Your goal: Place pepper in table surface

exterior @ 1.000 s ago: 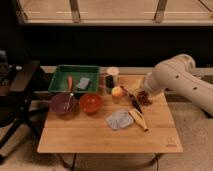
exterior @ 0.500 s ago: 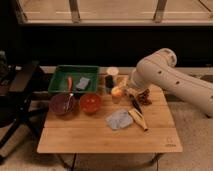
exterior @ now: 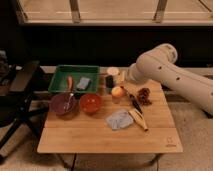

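The small orange-red pepper [exterior: 70, 82] is lying inside the green plastic tray [exterior: 77, 67] at the back left corner of the light-wood slatted surface [exterior: 100, 137], beside a grey-blue sponge [exterior: 83, 82]. The gripper [exterior: 123, 78] is hanging wide and empty near the back edge, by a white cup [exterior: 113, 72]. A dark can [exterior: 109, 82] is standing between it and the tray.

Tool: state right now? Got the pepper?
Tool: open, holding nothing, poised just behind the round fruit; the pepper lies in the green tray.
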### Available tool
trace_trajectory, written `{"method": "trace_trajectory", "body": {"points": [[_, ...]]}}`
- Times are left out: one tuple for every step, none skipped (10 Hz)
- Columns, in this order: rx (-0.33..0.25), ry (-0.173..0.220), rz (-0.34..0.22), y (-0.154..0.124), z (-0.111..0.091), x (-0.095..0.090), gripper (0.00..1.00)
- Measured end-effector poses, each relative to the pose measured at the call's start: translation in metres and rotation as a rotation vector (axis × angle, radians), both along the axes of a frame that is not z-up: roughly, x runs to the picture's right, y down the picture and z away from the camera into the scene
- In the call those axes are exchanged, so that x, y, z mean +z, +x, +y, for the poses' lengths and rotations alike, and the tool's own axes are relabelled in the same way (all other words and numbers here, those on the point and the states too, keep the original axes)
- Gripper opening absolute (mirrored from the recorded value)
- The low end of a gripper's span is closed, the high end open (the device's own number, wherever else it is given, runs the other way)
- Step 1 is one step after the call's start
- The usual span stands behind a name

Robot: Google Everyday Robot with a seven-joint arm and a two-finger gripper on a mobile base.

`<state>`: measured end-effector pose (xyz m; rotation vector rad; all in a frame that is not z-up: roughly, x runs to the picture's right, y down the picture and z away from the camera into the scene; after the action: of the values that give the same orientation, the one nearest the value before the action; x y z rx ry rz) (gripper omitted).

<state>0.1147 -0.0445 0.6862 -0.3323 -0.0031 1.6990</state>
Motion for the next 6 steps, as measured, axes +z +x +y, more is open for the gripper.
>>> {"method": "trace_trajectory", "body": {"points": [[-0.04,0.038,-0.029,-0.018,-0.018,0.0,0.66],[-0.058,0.051,-0.042,-0.026,-0.024,0.002,0.66],[-0.12,0.08,-0.082,-0.054,-0.039,0.012,0.66],[-0.171,0.093,-0.111,-0.075,-0.051,0.024,0.66],[-0.199,0.096,-0.128,-0.088,-0.057,0.031,0.66],[-0.239,0.101,-0.152,-0.107,-0.064,0.042,0.66]]}}
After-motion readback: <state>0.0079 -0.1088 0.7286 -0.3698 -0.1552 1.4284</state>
